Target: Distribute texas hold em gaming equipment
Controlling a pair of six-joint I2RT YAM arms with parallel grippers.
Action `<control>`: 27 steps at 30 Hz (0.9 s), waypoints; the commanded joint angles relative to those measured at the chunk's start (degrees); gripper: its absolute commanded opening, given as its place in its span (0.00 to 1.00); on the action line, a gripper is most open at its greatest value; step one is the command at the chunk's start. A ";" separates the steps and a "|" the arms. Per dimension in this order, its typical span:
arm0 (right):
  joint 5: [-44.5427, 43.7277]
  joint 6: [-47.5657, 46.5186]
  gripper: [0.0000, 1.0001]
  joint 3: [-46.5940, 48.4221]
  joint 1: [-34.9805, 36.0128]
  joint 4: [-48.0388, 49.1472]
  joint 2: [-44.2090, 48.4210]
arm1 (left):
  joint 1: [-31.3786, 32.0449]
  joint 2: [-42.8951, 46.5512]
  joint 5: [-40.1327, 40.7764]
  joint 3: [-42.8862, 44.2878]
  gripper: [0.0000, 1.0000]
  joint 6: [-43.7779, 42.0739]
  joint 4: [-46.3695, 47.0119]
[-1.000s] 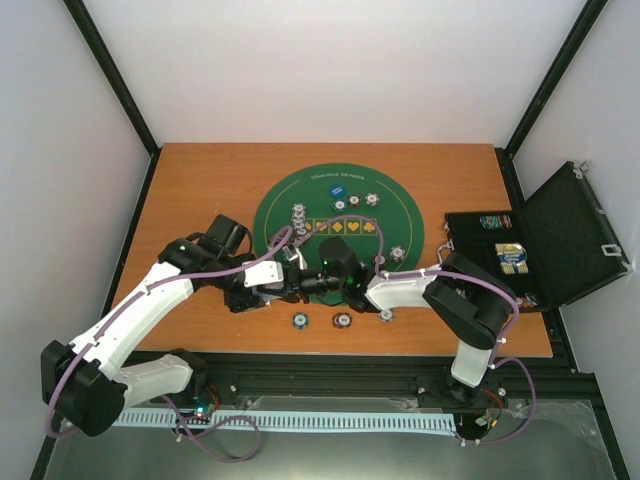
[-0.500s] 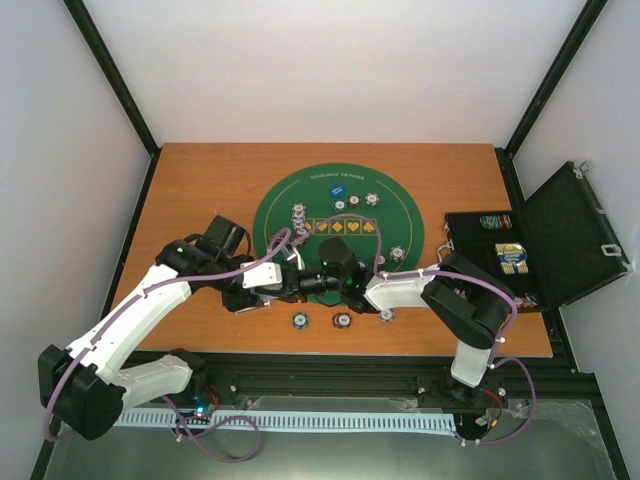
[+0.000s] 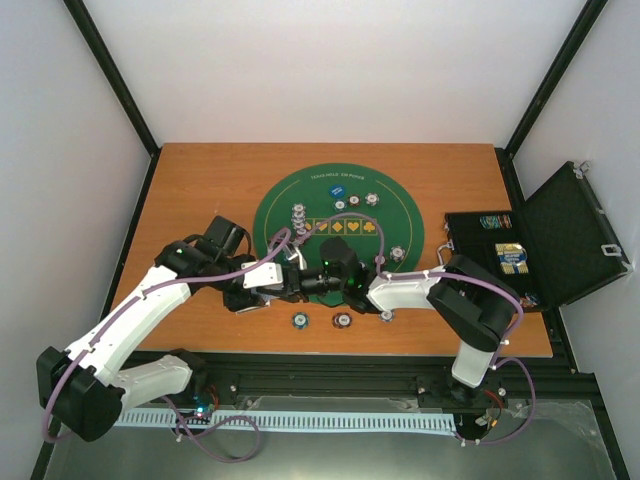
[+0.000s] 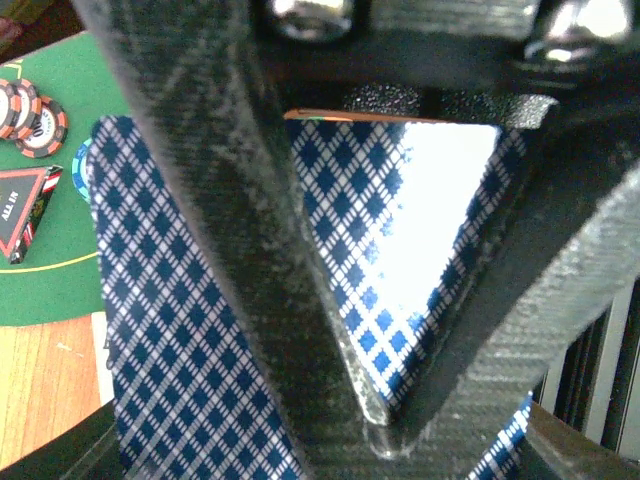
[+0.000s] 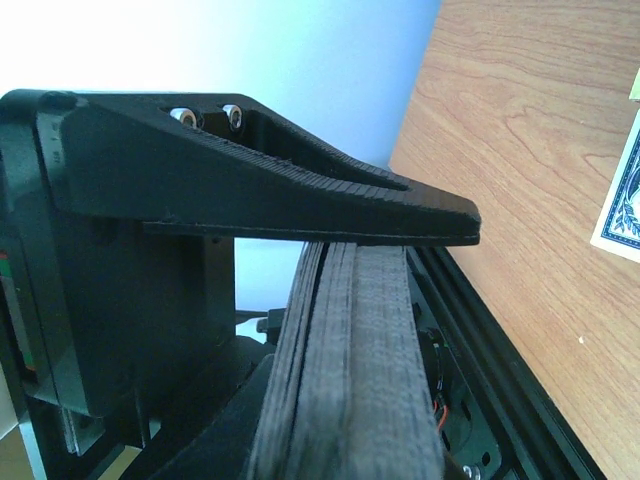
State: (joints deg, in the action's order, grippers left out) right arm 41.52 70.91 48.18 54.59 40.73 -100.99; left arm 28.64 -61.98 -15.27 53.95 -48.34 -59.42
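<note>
Meeting over the near-left rim of the green mat (image 3: 400, 215), the left pincer (image 3: 292, 284) and right pincer (image 3: 312, 284) hide the playing cards (image 4: 170, 330) from overhead.

Left wrist view: blue-diamond backs face the lens. Long axis runs roughly top to bottom, leaning a little. Glare whites out the middle, and the lower ends are cut off. A black finger crosses the backs and its partner is hidden, so I cannot tell whether the left pincer grips.

Right wrist view: cards edge-on, thin dark layers running away from the lens, right pincer clamped on them.

Partly cut off at the left wrist view's edge: striped poker chips (image 4: 38, 125) and triangular marker (image 4: 20, 205), on the mat. One loose card (image 5: 622, 195), corner only, lies flat on the counter (image 5: 520, 150).
</note>
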 commanded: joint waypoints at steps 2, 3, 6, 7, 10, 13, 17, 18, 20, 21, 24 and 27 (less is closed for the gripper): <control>-3.81 -0.76 0.04 -3.47 -1.33 -8.10 -0.21 | 0.26 2.25 -0.81 1.71 0.67 -0.28 -0.27; -3.81 -0.62 0.04 -3.60 -1.26 -7.92 -0.21 | 0.27 2.32 -0.83 1.73 0.71 -0.20 -0.31; -3.72 -0.44 0.03 -3.87 -1.24 -7.31 -0.14 | 0.27 2.55 -0.77 1.56 0.80 0.38 0.09; -3.60 -0.23 0.03 -3.95 -1.16 -6.66 -0.02 | 0.27 2.43 -0.97 1.54 0.83 0.62 0.04; -3.23 0.01 0.03 -4.04 -1.19 -4.88 0.44 | 0.24 2.18 -1.65 0.93 0.93 0.90 -0.42; -2.75 0.01 0.03 -4.14 -1.15 -3.55 1.07 | 0.26 1.96 -2.36 -0.34 1.00 0.70 -1.12; -2.14 0.17 0.03 -4.34 -0.99 -1.72 1.45 | 0.26 1.18 -4.54 -1.49 1.00 0.76 -2.26; -1.90 0.44 0.03 -4.26 -0.85 -0.94 1.29 | 0.23 0.97 -5.14 -1.56 1.00 1.10 -2.13; -1.44 1.05 0.03 -4.10 -0.52 0.44 0.85 | 0.24 0.27 -5.65 -1.66 1.00 1.71 -1.32; -1.21 1.39 0.03 -4.02 -0.39 1.42 0.70 | 0.23 -0.05 -5.83 -1.56 1.00 1.79 -1.03; -0.51 1.45 0.03 -3.29 0.17 1.45 0.34 | 0.27 -0.63 -5.54 -1.65 1.00 2.10 1.11; -0.30 1.37 0.03 -2.77 0.43 0.85 0.51 | 0.27 -1.19 -5.34 -1.75 1.00 1.30 2.25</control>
State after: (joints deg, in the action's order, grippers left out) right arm 40.14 72.12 43.92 54.35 38.68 -100.68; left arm 28.69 -62.50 -19.18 51.88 -47.13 -59.51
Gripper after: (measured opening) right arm 0.148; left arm 0.999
